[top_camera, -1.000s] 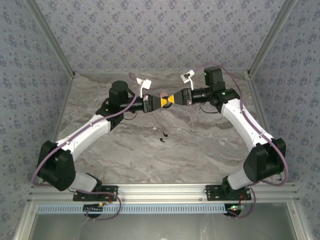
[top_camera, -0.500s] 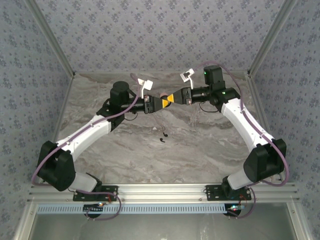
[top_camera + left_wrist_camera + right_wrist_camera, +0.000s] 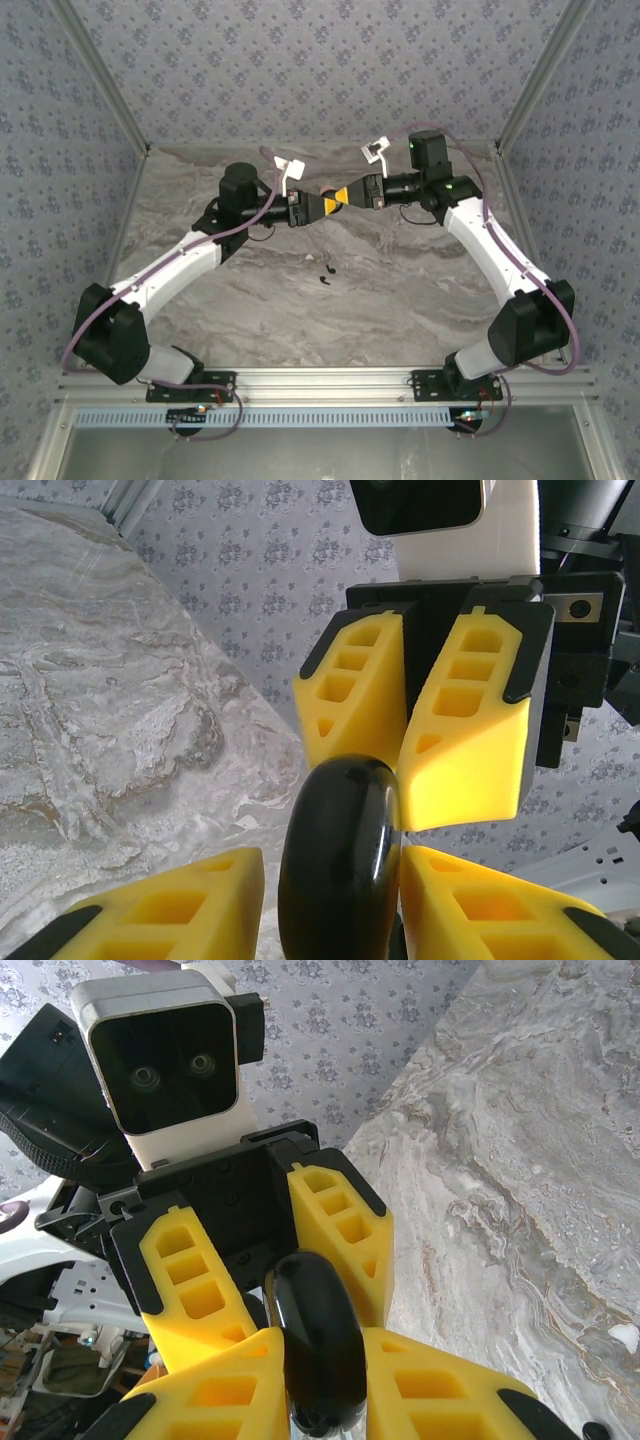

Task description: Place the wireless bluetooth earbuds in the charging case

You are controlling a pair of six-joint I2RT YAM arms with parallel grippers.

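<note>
The charging case (image 3: 340, 860), a glossy black round puck, hangs edge-on above the far middle of the table where both grippers meet tip to tip. My right gripper (image 3: 322, 1335) is shut on the case (image 3: 315, 1345), with both yellow fingers pressed against its faces. My left gripper (image 3: 330, 855) straddles the same case from the opposite side. Its jaws are slightly parted, with a gap showing at its left finger (image 3: 190, 900). From above, the left gripper (image 3: 328, 204) and right gripper (image 3: 340, 196) touch noses. Two tiny black earbuds (image 3: 327, 273) lie on the marble nearer the arms.
The marble table (image 3: 400, 290) is ringed by patterned walls and metal corner posts. A white camera block (image 3: 165, 1055) on the left wrist faces the right wrist closely. An aluminium rail (image 3: 320, 380) runs along the near edge.
The left gripper's jaws have widened a little around the case. The right gripper keeps its hold, and both arms have barely shifted.
</note>
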